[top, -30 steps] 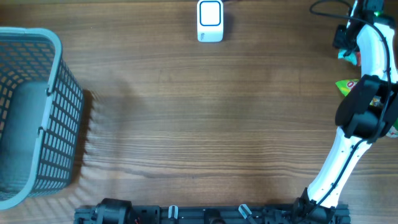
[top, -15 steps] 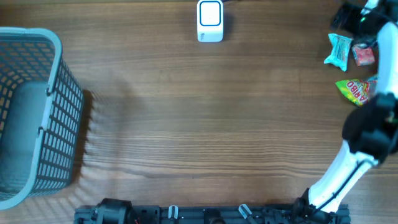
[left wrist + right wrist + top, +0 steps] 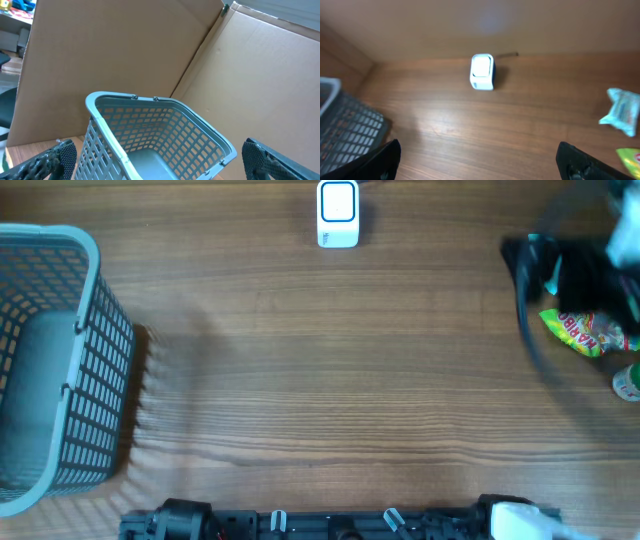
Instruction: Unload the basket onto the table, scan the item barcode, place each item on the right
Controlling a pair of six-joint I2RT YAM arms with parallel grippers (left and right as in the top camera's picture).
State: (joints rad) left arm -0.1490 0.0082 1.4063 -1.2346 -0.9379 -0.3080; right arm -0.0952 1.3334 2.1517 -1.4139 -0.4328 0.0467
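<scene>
A grey mesh basket [image 3: 90,280] stands far to the left of the white scanner [image 3: 338,213] on the wooden table [image 3: 330,380]. Well to the scanner's right, the right arm [image 3: 575,270] is a dark blur covering part of the snacks. A yellow-green Haribo bag [image 3: 585,332] shows beneath it, its long axis slanting away from the scanner toward the robot's side. A teal packet [image 3: 622,112] lies right of the scanner too. The scanner's long axis runs from the table's far edge toward the robot, with a cable [image 3: 509,54] at its far end. The right gripper [image 3: 482,167] is spread wide and holds nothing; the left gripper [image 3: 162,162] is likewise wide and empty
</scene>
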